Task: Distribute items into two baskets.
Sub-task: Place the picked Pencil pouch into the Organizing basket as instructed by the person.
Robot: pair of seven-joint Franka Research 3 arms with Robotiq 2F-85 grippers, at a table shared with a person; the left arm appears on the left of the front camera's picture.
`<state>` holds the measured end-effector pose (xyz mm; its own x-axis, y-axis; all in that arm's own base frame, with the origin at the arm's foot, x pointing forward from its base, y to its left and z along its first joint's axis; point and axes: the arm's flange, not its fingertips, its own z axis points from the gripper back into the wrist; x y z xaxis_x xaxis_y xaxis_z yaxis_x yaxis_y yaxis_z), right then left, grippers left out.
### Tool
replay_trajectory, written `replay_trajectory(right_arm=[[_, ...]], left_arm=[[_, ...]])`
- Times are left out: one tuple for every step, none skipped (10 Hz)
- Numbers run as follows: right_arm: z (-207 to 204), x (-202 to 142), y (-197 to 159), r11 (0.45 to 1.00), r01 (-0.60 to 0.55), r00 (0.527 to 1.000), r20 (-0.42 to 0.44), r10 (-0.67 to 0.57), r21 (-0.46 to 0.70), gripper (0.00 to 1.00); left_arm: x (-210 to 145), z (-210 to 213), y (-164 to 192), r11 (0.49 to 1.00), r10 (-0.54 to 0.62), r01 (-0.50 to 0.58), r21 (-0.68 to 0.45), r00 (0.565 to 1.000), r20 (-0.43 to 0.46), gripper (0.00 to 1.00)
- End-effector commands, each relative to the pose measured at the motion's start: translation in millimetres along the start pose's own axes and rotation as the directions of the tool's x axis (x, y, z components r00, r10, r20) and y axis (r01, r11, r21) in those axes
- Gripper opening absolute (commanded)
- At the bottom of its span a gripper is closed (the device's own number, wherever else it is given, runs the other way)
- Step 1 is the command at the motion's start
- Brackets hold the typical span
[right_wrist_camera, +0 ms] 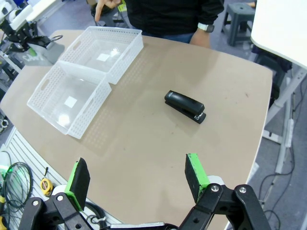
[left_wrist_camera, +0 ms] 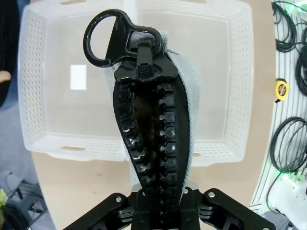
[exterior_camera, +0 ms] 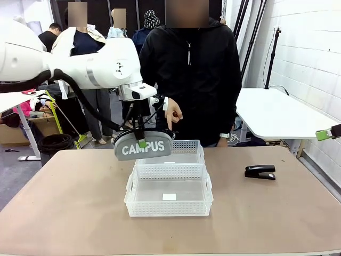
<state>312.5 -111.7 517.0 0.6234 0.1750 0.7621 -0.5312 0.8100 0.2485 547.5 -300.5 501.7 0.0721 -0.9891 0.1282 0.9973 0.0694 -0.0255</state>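
Tan table (exterior_camera: pixel 64 208) with rounded corners, white brick wall off to one side, and a person (exterior_camera: pixel 194 69) in a black jacket standing at the far edge. From the front we see two white baskets butted end to end in the middle: the near basket (exterior_camera: pixel 169 209) and the far basket (exterior_camera: pixel 186 144) behind it. The near one is empty apart from a small white label (exterior_camera: pixel 169 197) on its floor.

The left gripper (exterior_camera: pixel 141 140) hangs over them, pinched tight on the top of the grey fabric piece (exterior_camera: pixel 143 149). That piece dangles clear of the table around where the two baskets meet, CAMPUS lettering facing us. The person's hand (exterior_camera: pixel 173 113) points a finger downward just behind it.

The left wrist view gives us what the front can't. The piece's edge is a chunky black zipper (left_wrist_camera: pixel 148 143) with a big ring pull (left_wrist_camera: pixel 103 38), clamped at the bottom of the picture, and a basket sits straight below. Which basket, we can't tell from there.

The stapler (exterior_camera: pixel 260 172) lies on the table well to the right of the baskets, nothing touching it. The front view barely catches the right gripper (exterior_camera: pixel 326 134) at the picture's edge. Its own wrist view shows it properly, with the green pads (right_wrist_camera: pixel 78 181) spread wide and holding nothing, high above the table, the stapler and both baskets beyond.
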Motion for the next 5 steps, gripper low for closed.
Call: replay_trajectory(right_arm=[[-1,1,0,1.000,0.013,1.000,0.006,-0.013,0.018,1.00],[-1,1,0,1.000,0.013,1.000,0.006,-0.013,0.018,1.00],[-1,1,0,1.000,0.013,1.000,0.006,-0.013,0.018,1.00],[-1,1,0,1.000,0.013,1.000,0.006,-0.013,0.018,1.00],[-1,1,0,1.000,0.013,1.000,0.006,-0.013,0.018,1.00]], left_arm=[[16,3,27,0.998,-0.056,0.056,0.039,0.998,-0.017,0.15],[22,1,44,0.997,-0.057,0.058,0.051,0.998,-0.008,0.15],[30,-2,58,0.997,-0.059,0.059,0.052,0.998,-0.004,0.15],[37,-8,67,0.996,-0.063,0.063,0.055,0.998,-0.002,0.15],[41,-14,77,0.996,-0.066,0.067,0.055,0.998,-0.009,0.15]])
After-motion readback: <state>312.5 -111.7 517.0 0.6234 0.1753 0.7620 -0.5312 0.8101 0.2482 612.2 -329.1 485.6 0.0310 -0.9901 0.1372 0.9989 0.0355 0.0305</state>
